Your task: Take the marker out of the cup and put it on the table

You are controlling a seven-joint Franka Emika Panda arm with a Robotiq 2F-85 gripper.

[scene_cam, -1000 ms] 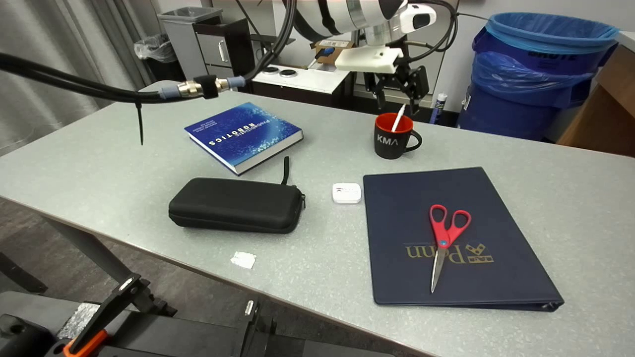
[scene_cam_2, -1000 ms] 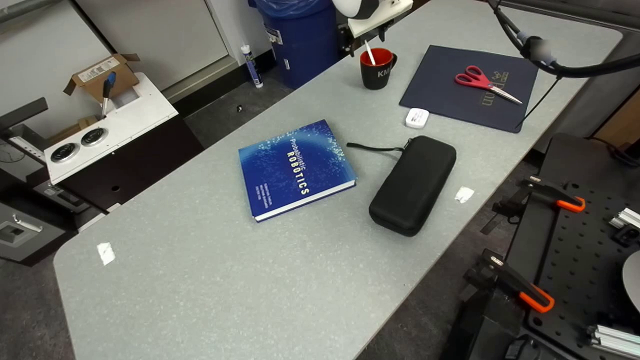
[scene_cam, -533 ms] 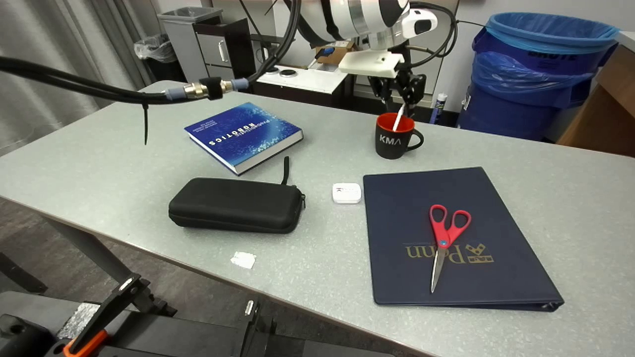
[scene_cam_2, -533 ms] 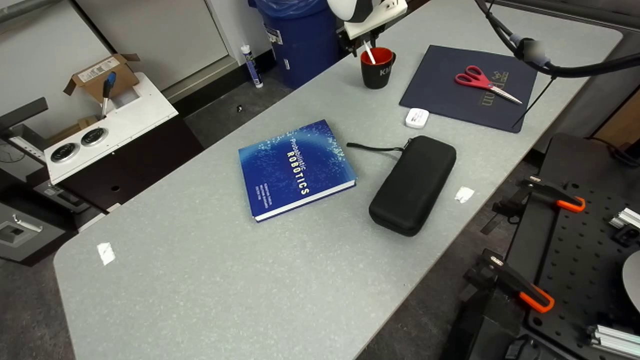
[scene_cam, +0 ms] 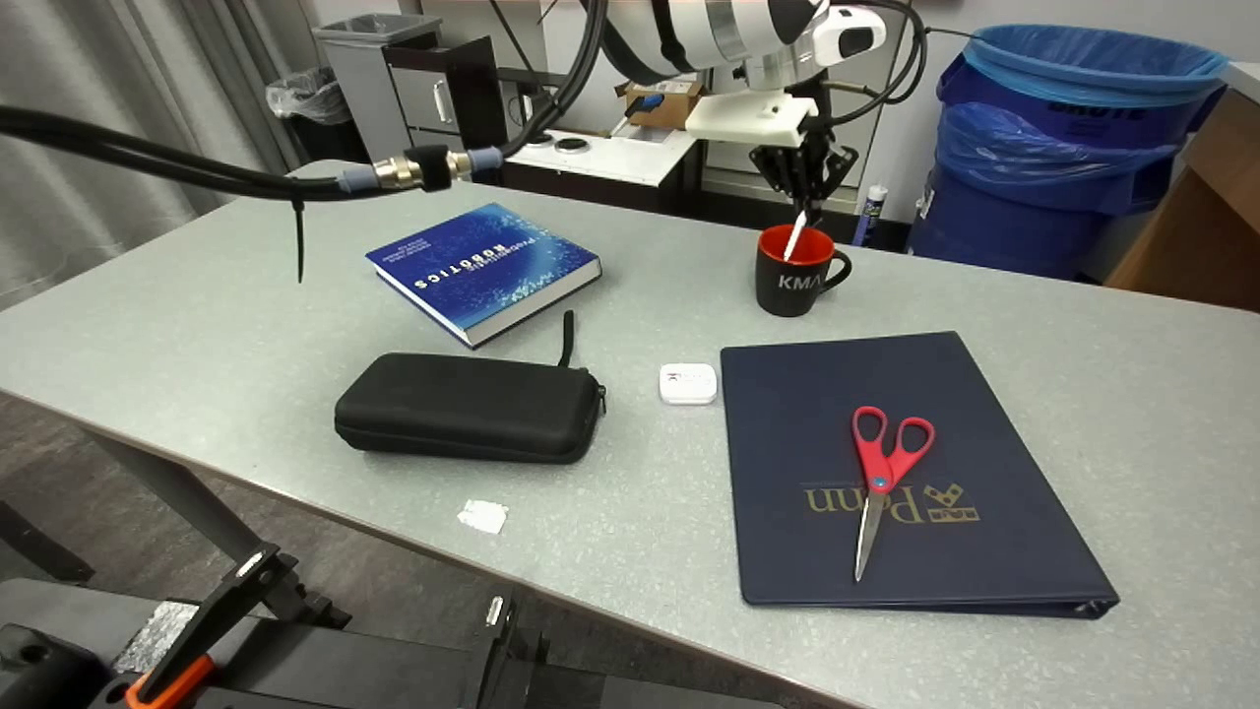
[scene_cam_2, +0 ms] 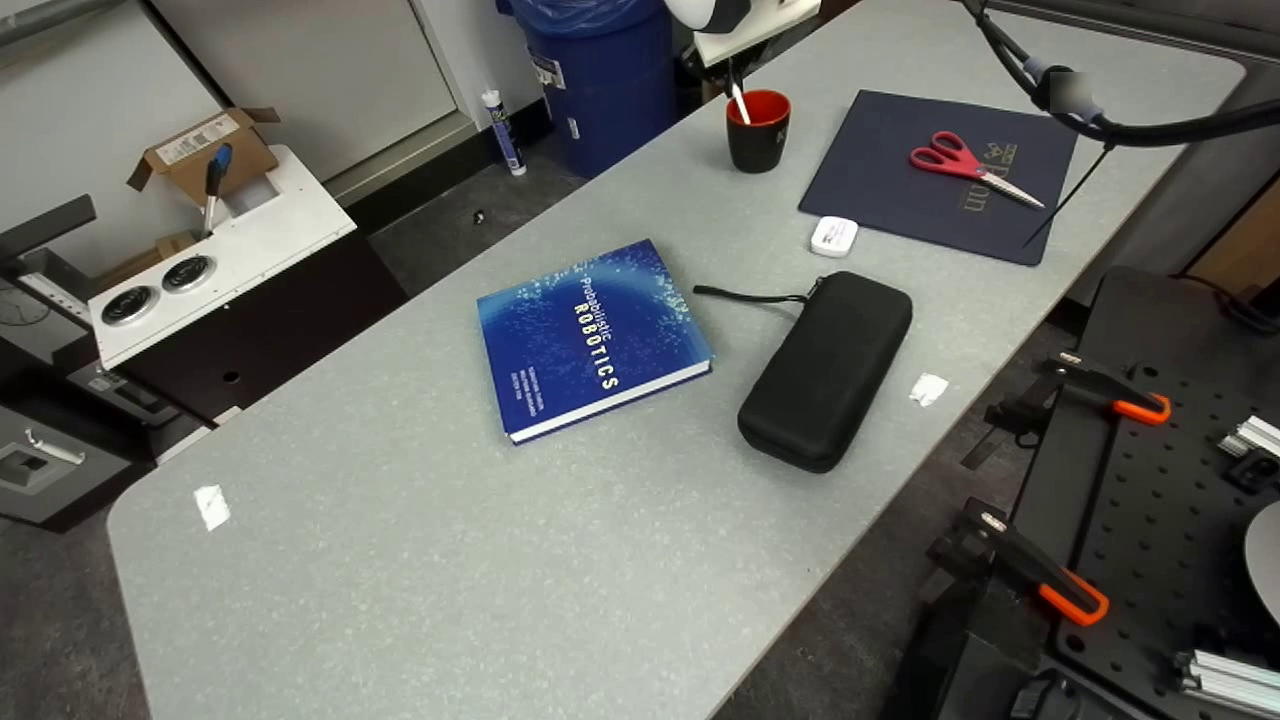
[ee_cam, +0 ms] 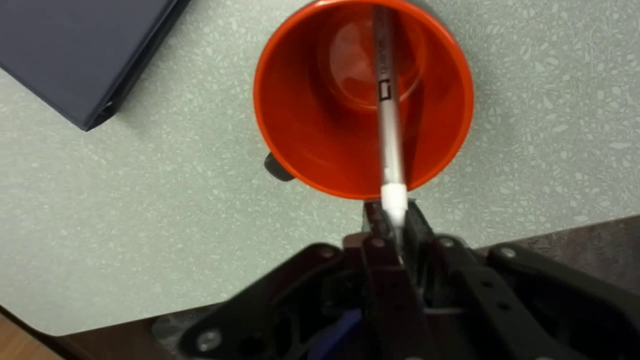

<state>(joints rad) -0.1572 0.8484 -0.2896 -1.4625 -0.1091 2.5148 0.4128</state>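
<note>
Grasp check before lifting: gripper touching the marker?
Touching. The wrist view shows the gripper closed on the marker at its white end, no visible gap on either side.

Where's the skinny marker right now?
In the wrist view, the marker leans in the red-lined mug, right of its middle, white end pinched by the tool. An exterior view shows that mug just past the far edge of the dark binder.

Marker [ee_cam: 387, 110] — slim, white, dark print on the barrel — leans in the cup [scene_cam: 786, 288], white end sticking out past the rim, cup itself black outside, red inside, pale KMA lettering, sitting upright on the speckled light grey table [scene_cam_2: 450, 560] near its edge.
</note>
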